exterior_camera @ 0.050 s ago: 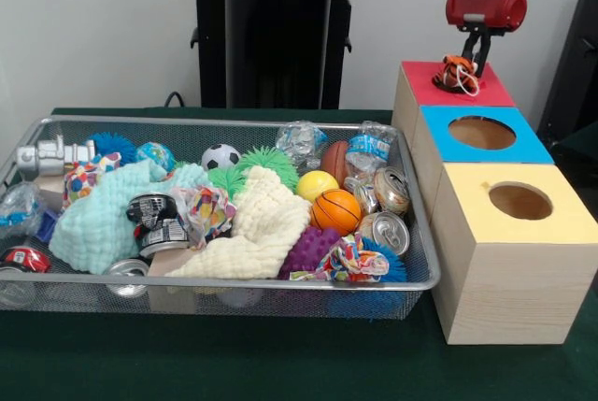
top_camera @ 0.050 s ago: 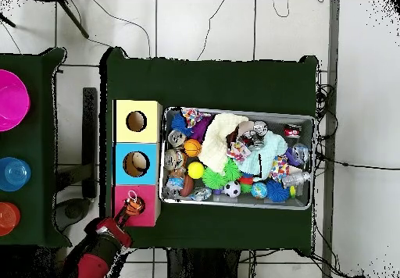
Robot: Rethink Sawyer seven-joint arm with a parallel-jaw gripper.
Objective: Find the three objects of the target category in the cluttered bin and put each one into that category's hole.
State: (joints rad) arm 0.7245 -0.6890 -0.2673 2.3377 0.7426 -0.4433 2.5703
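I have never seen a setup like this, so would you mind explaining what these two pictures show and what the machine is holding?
Both pictures show one moment: one camera faces the table, the other looks straight down. The machine is a red and black robot arm; its gripper hangs over the red-topped box, fingers shut on a small orange and black toy with a white string loop. Beside that box stand a blue-topped box and a yellow-topped box, each with a round hole. The wire bin on the green table holds balls, crushed cans and cloths.
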